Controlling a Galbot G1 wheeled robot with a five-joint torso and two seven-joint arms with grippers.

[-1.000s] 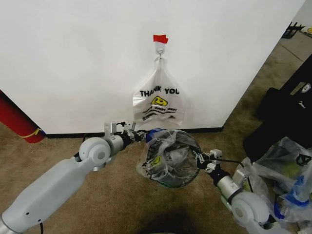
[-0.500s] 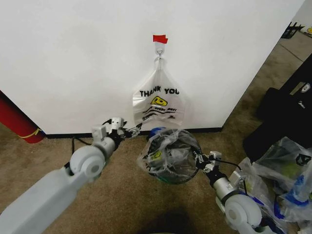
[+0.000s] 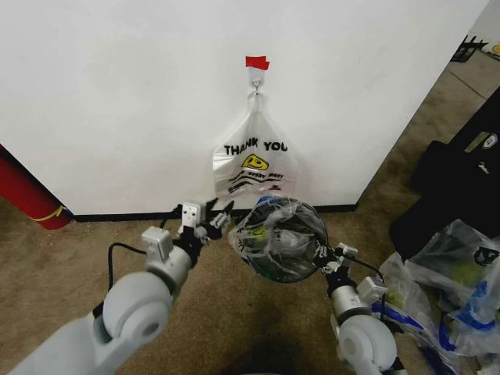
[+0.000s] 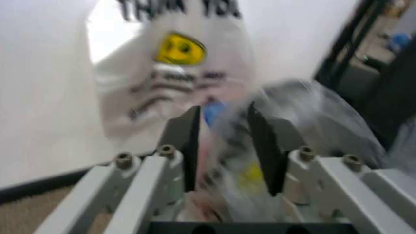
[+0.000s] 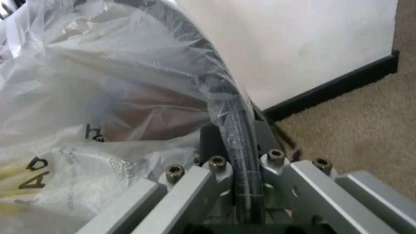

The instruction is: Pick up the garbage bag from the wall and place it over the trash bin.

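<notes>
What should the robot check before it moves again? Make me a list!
1. Garbage bag draped over the trash bin: ok.
2. Right gripper shut on the bin's rim through the plastic: ok.
3. Left gripper open: ok.
4. Left gripper clear of the bag: cannot tell.
5. Bag covers the whole rim: cannot tell, the far side is hidden.
6. THANK YOU bag hanging on the wall: ok.
</notes>
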